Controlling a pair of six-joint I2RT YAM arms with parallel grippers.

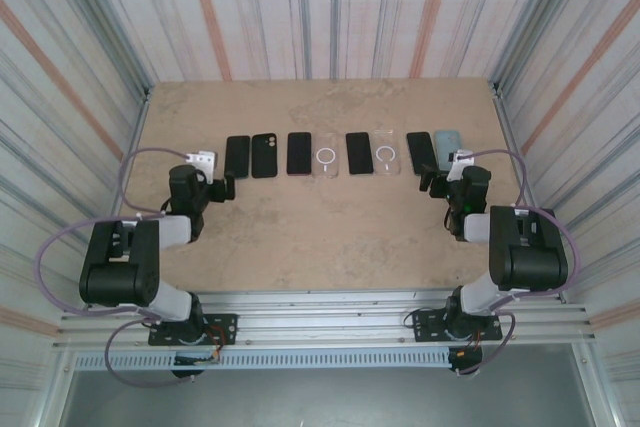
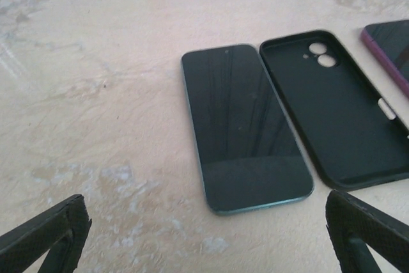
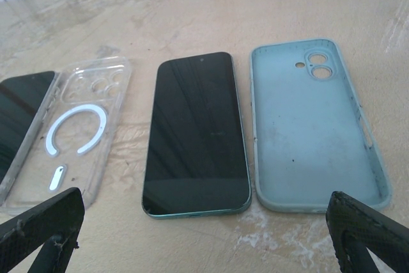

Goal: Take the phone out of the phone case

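L fingers (image 2: 48, 234) spread wide w/ nothing between them, set just short of a dark phone (image 2: 246, 126). It lies screen up on the bench (image 2: 96, 94), just beside an empty black case (image 2: 335, 110). R fingers (image 3: 364, 228) also spread, empty. Ahead of them a teal-edged phone (image 3: 197, 133) lies flat between a clear ring-marked case (image 3: 73, 132) and an empty pale-blue case (image 3: 316, 126). Top view: phones & cases alternate in one row.

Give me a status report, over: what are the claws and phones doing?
Left gripper open, empty. Right gripper open, empty. Phone lies beside black case, second phone beside pale blue case, both out. Nothing in the way.
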